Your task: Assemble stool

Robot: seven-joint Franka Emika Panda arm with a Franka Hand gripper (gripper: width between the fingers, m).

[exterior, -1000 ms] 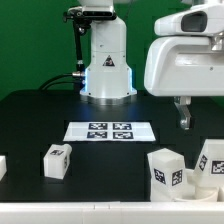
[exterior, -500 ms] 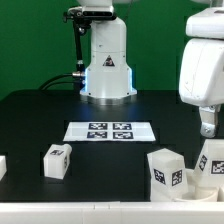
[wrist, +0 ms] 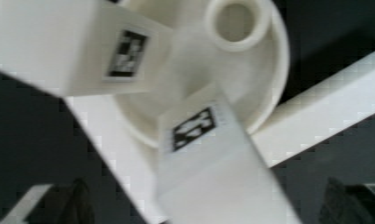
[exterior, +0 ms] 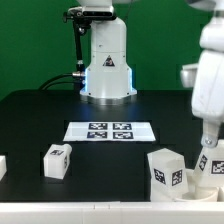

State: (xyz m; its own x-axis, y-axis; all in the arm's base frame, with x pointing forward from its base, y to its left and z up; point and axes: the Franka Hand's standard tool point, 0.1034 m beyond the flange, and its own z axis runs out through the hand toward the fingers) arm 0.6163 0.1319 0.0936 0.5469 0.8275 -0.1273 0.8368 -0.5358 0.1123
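The stool's white parts lie on the black table. In the wrist view the round seat [wrist: 202, 55] with a hole near its rim lies under two tagged white legs; one leg [wrist: 210, 165] runs between my fingers, another [wrist: 77, 50] crosses the seat. My gripper [wrist: 202, 212] is open, its dark fingertips [wrist: 51, 205] standing wide on either side of that leg. In the exterior view my gripper [exterior: 206, 148] hangs low over the parts at the right, beside a tagged leg [exterior: 166, 168]. Another leg [exterior: 56, 160] lies at the front left.
The marker board [exterior: 110, 131] lies flat at the table's middle. The robot's white base [exterior: 107, 65] stands behind it. A small white part [exterior: 2, 166] shows at the exterior view's left edge. The table's front edge runs just below the parts.
The arm has turned the gripper and come down a little, so the gripper now sits low over the parts at the right.
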